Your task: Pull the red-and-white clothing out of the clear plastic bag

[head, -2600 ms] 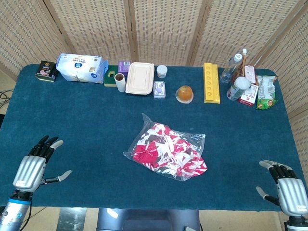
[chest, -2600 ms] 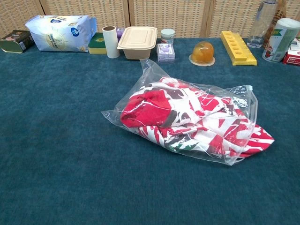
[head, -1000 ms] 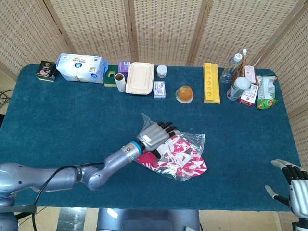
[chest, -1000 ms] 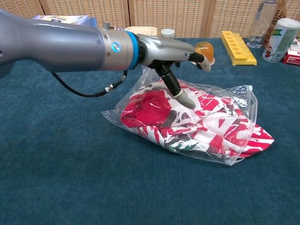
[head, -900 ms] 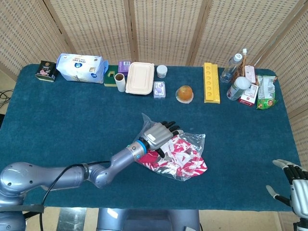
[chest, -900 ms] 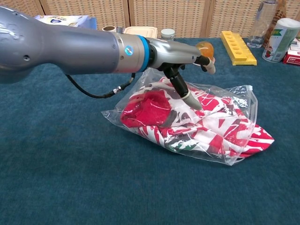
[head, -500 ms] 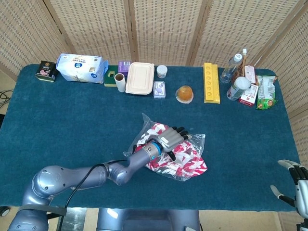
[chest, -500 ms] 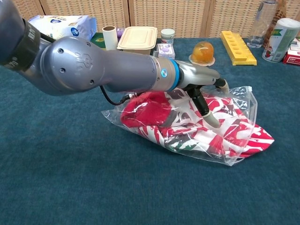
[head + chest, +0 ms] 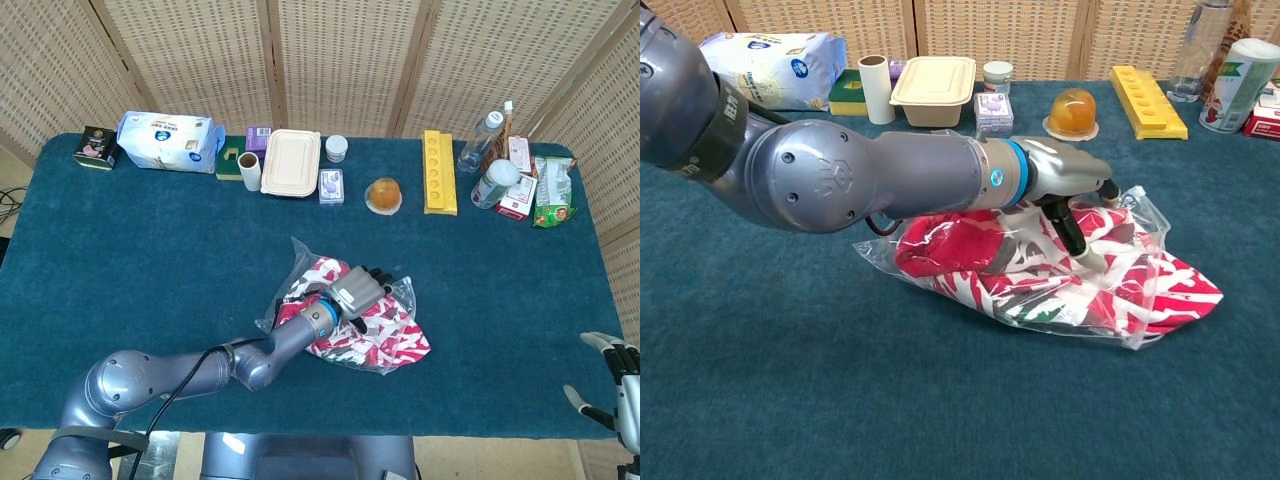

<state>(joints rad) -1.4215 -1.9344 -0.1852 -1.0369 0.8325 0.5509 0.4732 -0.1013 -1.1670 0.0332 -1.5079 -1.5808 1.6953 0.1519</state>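
The bag (image 9: 352, 318), holding the red-and-white clothing (image 9: 1080, 275), lies near the middle of the table (image 9: 150, 250). The left hand (image 9: 362, 290) rests on top of the bag toward its far right corner, thumb pressing down on the film; whether any film is pinched cannot be told. The right hand (image 9: 618, 385) waits at the table's near right corner, fingers apart, holding nothing. To do this step well, the left hand should probably catch film only, not cloth beneath, so the mouth lifts open and the clothing can be drawn out separately.
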